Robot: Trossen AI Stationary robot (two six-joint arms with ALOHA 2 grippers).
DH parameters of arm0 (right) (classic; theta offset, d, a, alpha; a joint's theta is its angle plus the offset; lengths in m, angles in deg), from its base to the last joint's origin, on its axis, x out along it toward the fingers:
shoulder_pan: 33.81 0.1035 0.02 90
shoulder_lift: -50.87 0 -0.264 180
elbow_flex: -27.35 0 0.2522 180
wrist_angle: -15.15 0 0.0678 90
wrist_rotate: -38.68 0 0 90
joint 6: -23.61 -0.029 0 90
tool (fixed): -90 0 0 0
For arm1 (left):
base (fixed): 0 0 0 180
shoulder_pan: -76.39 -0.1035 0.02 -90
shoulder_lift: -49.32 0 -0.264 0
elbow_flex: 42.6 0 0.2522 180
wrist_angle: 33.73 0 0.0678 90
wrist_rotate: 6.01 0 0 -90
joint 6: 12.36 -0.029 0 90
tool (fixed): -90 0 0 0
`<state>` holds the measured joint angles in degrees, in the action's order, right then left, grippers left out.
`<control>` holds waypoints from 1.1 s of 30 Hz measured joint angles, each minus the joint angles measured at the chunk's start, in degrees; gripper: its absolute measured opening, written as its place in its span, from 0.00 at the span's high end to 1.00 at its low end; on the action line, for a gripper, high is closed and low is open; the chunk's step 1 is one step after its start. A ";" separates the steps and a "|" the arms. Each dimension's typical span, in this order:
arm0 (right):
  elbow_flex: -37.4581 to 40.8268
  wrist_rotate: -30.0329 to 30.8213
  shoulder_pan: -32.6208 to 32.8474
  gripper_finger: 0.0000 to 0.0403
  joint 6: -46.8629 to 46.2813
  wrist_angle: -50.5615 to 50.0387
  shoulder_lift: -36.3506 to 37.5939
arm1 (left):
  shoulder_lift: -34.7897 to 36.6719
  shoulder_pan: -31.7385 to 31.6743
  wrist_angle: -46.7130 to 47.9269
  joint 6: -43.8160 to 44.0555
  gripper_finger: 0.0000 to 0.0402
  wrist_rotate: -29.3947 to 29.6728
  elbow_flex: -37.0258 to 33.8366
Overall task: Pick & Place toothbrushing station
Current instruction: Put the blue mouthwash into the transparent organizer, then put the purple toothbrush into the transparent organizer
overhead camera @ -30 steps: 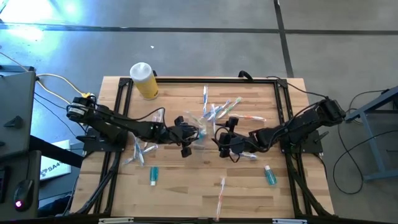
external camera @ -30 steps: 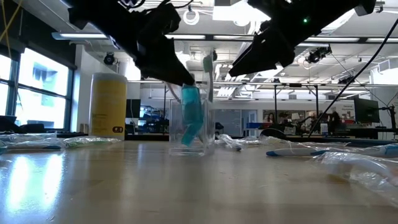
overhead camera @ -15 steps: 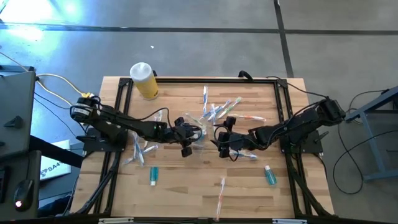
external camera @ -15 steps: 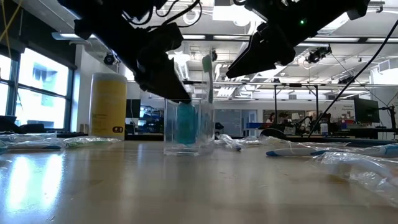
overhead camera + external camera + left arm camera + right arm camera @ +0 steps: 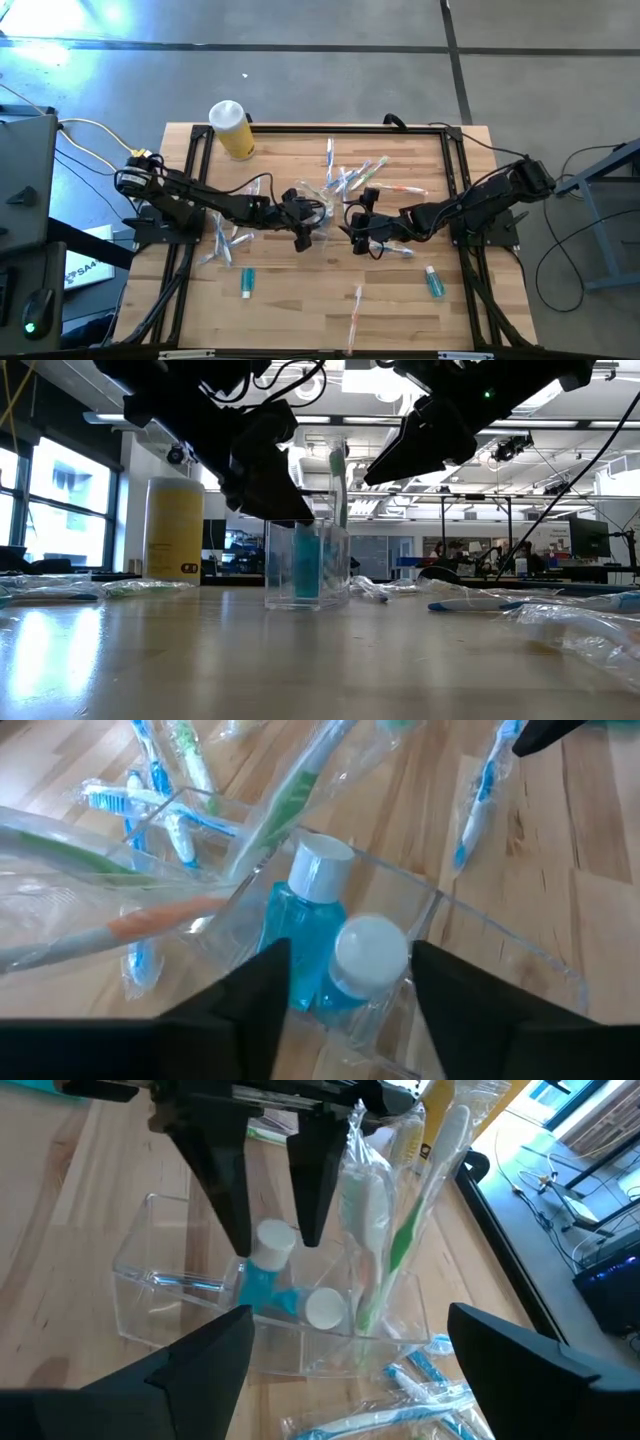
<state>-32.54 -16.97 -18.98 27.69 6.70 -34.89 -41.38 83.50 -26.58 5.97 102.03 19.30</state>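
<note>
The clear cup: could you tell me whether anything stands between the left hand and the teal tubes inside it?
Nothing visible does. The left hand hangs open directly over the clear cup, its fingers straddling one of the two teal tubes standing inside. The wrapped toothbrush leans in the cup's other end, clear of the fingers.

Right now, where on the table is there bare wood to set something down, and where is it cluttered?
Bare wood lies along the near edge, between the tube on the left and the toothbrush at the middle. Another free patch sits behind the cup, beside the yellow bottle. It is crowded around the cup, where the left hand and right hand meet, among scattered toothbrushes.
</note>
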 joint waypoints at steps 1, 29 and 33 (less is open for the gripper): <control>0.00 0.00 0.00 0.19 0.00 0.00 0.00 | 0.00 0.00 -0.06 0.00 0.44 0.00 0.02; 0.00 20.59 1.20 0.19 -4.57 -6.59 -0.02 | 0.13 12.59 66.47 19.77 0.36 0.40 27.45; 0.00 20.22 1.18 0.19 -4.59 -6.52 -0.02 | 0.15 14.12 80.99 31.58 0.36 -2.38 24.90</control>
<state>-32.54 3.25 -17.80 23.10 0.17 -34.91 -41.23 97.62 54.41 37.55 99.65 44.21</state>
